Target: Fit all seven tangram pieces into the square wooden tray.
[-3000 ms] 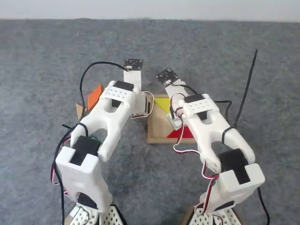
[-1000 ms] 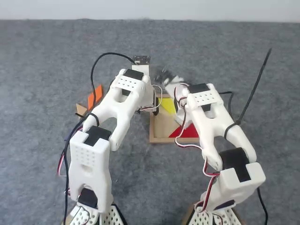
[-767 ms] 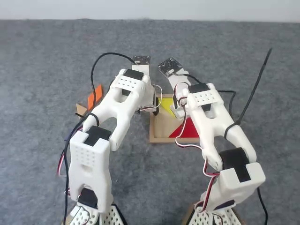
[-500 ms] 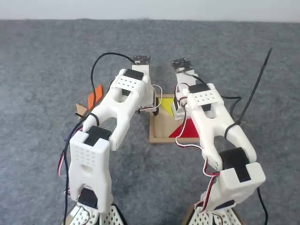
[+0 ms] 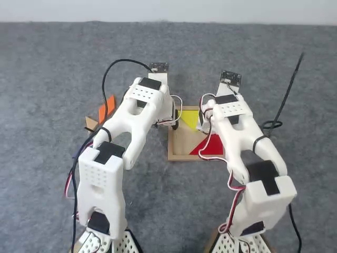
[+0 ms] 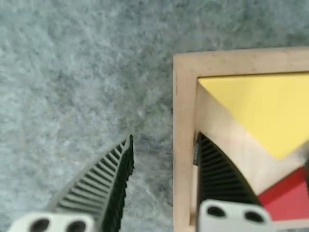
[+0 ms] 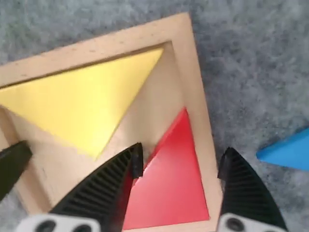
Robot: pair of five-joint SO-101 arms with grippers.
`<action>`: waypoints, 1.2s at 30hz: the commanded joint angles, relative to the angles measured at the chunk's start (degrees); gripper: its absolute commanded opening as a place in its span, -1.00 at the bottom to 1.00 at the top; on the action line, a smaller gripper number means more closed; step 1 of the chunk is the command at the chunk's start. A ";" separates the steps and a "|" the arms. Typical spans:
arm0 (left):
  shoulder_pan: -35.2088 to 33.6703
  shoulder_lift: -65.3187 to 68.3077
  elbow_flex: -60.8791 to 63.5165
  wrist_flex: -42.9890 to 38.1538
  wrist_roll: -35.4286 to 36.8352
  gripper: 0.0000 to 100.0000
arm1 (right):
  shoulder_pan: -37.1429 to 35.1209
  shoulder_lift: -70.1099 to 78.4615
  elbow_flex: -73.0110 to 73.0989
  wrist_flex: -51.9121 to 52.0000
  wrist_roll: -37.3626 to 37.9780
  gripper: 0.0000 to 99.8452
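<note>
The square wooden tray [image 5: 177, 154] lies between my two arms. A yellow triangle [image 5: 188, 117] fills its far part and a red triangle [image 5: 211, 145] lies at its near right. My left gripper [image 6: 164, 142] is open astride the tray's left wall [image 6: 183, 116], one finger [image 6: 104, 188] on the carpet and the other inside, near the yellow triangle [image 6: 256, 104]. My right gripper [image 7: 183, 152] hangs open over the red triangle [image 7: 169, 183], beside the yellow triangle [image 7: 82, 101]. A blue piece [image 7: 289, 150] lies on the carpet outside the tray rim [image 7: 193, 67].
An orange piece [image 5: 107, 108] and a brown piece [image 5: 89, 124] lie on the grey carpet left of the left arm. A black cable [image 5: 287, 100] runs along the right side. The left gripper's dark finger [image 7: 12, 162] shows in the right wrist view.
The right arm's wrist has swung to the right over the tray. The left arm, which moved forward earlier, has kept still over the last second.
</note>
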 commanded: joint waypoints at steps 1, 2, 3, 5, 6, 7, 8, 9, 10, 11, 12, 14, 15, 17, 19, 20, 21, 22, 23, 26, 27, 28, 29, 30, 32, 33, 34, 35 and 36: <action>-1.32 0.44 -0.66 0.88 -0.62 -0.62 | -1.27 1.36 -0.88 0.22 -0.62 -0.50; -1.32 0.44 -0.66 0.88 -0.62 -0.62 | -1.27 2.07 -0.97 0.22 -0.53 -0.50; -1.32 0.44 -0.66 0.88 -0.62 -0.62 | -1.27 2.51 -1.23 0.31 -0.53 -0.50; -1.32 0.44 -0.66 0.97 -0.62 -0.62 | -1.10 3.56 -2.55 1.36 -0.44 -0.50; -1.32 0.44 -0.66 0.97 -0.62 -0.62 | -1.10 3.91 -3.34 2.24 -0.44 -0.50; -1.32 0.44 -0.66 0.97 -0.62 -0.62 | -1.10 4.35 -3.96 3.21 0.26 -0.50; -1.41 0.44 -0.66 0.97 -0.53 -0.62 | -1.19 4.97 -4.66 4.79 1.67 -0.50; -1.41 0.44 -0.66 0.97 -0.53 -0.62 | -1.19 5.67 -5.54 6.99 3.96 -0.50; -1.41 0.44 -0.66 0.97 -0.53 -0.62 | -1.19 6.29 -6.59 9.80 6.59 -0.50; -1.41 0.44 -0.66 0.97 -0.44 -0.62 | -1.01 6.90 -8.00 13.23 9.67 -0.50; -1.41 0.44 -0.66 0.97 -0.35 -0.62 | -0.84 7.34 -9.58 16.75 13.10 -0.50; -1.49 0.44 -0.66 0.97 -0.26 -0.62 | -0.75 8.04 -11.96 21.23 16.97 -0.50; -1.49 0.44 -0.66 0.97 -0.09 -0.62 | -0.75 8.04 -12.66 22.29 17.05 -0.50; -1.58 0.44 -0.66 0.97 1.41 -0.62 | -0.75 7.43 -13.45 23.69 17.05 -0.50; -1.67 0.53 -0.66 0.97 2.20 -0.62 | -0.75 6.37 -13.54 24.75 17.14 -0.50; -1.76 0.53 -0.66 0.97 2.46 -0.62 | -0.75 5.67 -13.54 25.54 17.14 -0.50; -1.93 0.53 -0.66 0.97 2.46 -0.62 | -0.75 5.05 -13.54 26.33 17.14 -0.50; -1.93 0.53 -0.66 0.97 2.64 -0.62 | -0.75 4.44 -13.36 27.30 17.14 -0.50; -1.93 0.53 -0.66 0.97 2.64 -0.62 | -0.75 3.74 -13.27 28.26 17.14 -0.50; -1.93 0.53 -0.66 0.97 2.64 -0.62 | 0.13 2.07 -13.27 30.37 17.14 -0.50; -1.93 0.53 -0.66 0.97 2.64 -0.62 | 0.75 1.45 -13.27 30.73 17.32 -0.50; -1.93 0.62 -0.66 0.97 2.73 -0.62 | 1.54 0.92 -13.27 31.08 17.41 -0.50; -1.93 0.62 -0.66 0.97 2.73 -0.62 | 2.42 0.31 -13.27 31.60 17.41 -0.50; -1.85 0.62 -0.66 0.97 2.73 -0.62 | 3.30 -0.40 -13.27 32.22 17.49 -0.50; -1.85 0.62 -0.75 0.97 2.73 -0.62 | 4.53 -1.71 -13.19 33.63 18.81 -0.50; -1.85 0.62 -0.75 0.97 2.73 -0.62 | 4.88 -2.42 -13.19 34.42 19.60 -0.50; -1.85 0.62 -0.75 0.97 2.73 -0.62 | 5.23 -3.03 -13.19 35.38 20.13 -0.50; -1.85 0.62 -0.75 0.97 2.64 -0.62 | 5.41 -3.74 -13.19 36.26 20.40 -0.50; -1.85 0.62 -0.75 0.97 2.55 -0.62 | 5.41 -4.44 -13.19 37.05 20.48 -0.50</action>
